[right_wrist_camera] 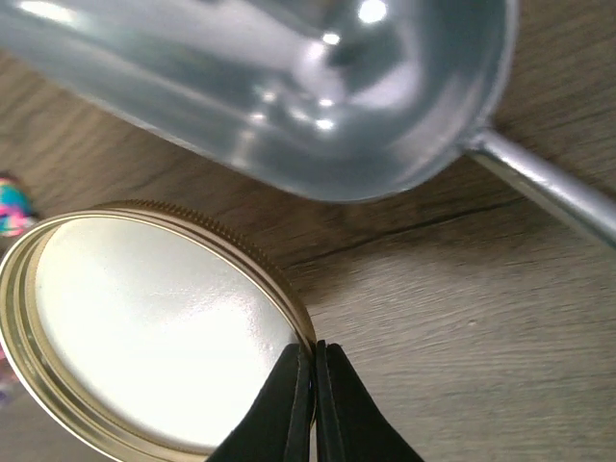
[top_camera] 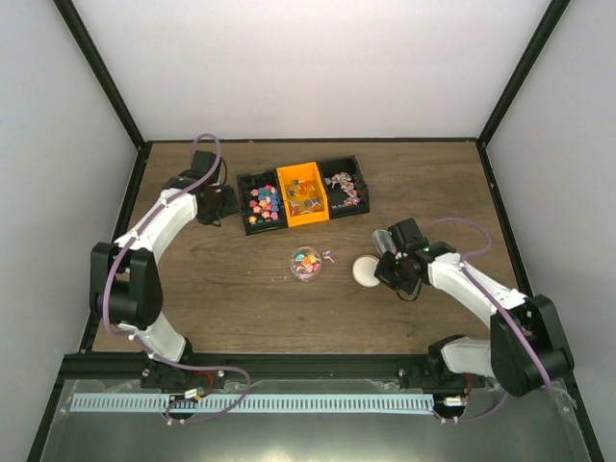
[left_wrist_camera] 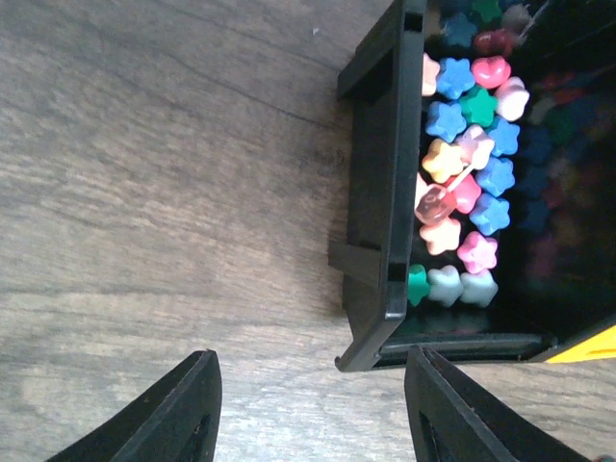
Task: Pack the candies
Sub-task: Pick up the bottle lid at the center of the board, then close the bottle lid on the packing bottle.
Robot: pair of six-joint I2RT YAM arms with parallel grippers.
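Note:
The candies fill a black bin [top_camera: 265, 203], an orange bin [top_camera: 303, 192] and a second black bin [top_camera: 344, 190] at the back. More candies lie in the clear round jar [top_camera: 306, 263], with one loose candy [top_camera: 328, 256] beside it. My left gripper [top_camera: 234, 206] is open and empty at the left bin's outer corner. The left wrist view shows its jaws [left_wrist_camera: 310, 371] spread over bare wood, with star-shaped candies [left_wrist_camera: 462, 173] in the bin just ahead. My right gripper [top_camera: 378, 274] is shut on the rim of the cream lid [top_camera: 365, 270], as the right wrist view [right_wrist_camera: 315, 354] also shows on the lid [right_wrist_camera: 144, 327].
A metal scoop [right_wrist_camera: 289, 87] lies on the wood just beyond the lid, its handle running right; it also shows in the top view [top_camera: 384, 241]. The black bin wall [left_wrist_camera: 385, 192] stands close to my left fingers. The table is walled on three sides.

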